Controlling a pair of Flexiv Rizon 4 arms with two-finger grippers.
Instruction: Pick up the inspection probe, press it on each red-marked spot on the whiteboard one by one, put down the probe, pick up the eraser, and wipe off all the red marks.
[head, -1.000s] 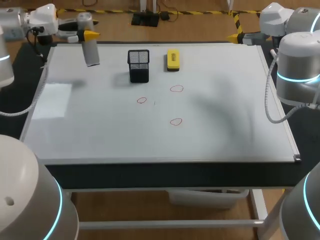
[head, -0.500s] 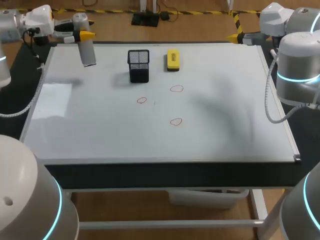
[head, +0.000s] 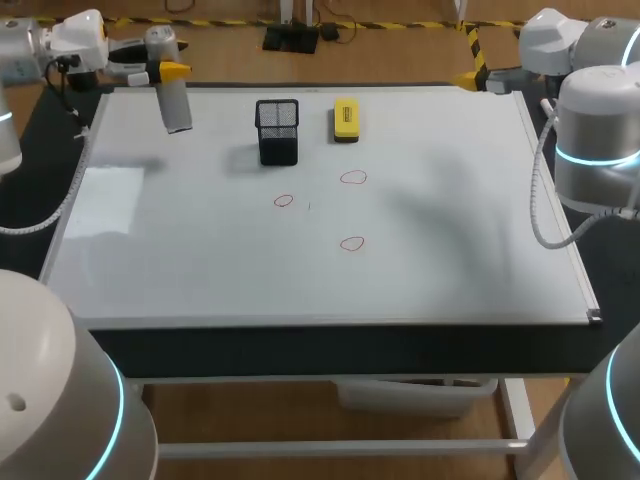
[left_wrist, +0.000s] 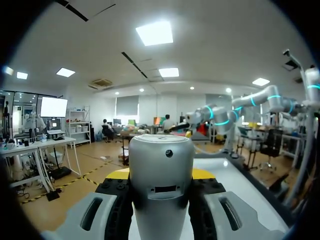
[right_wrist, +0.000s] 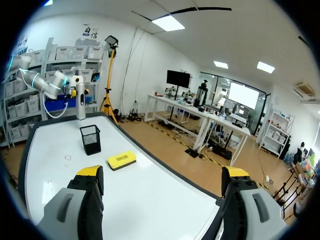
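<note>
A grey cylindrical probe (head: 174, 98) hangs above the whiteboard's (head: 450, 250) far left corner, tilted, with my left gripper (head: 165, 68) shut on it. In the left wrist view the probe (left_wrist: 161, 170) fills the space between the fingers, which press it from both sides. Three red circles lie mid-board: one (head: 283, 200), one (head: 353, 178), one (head: 351, 243). The yellow eraser (head: 346, 118) lies at the back, also seen ahead of my right gripper (right_wrist: 162, 172), which stands open and empty. In the head view my right gripper (head: 478, 73) sits off the far right corner.
A black mesh cup (head: 278, 130) stands upright left of the eraser, and shows again as the mesh cup (right_wrist: 90, 139) in the right wrist view. The whiteboard's raised frame (head: 560, 220) runs along the right side.
My left arm carried the probe a little to the left, then held still. The right arm has just begun to move, sinking slightly.
</note>
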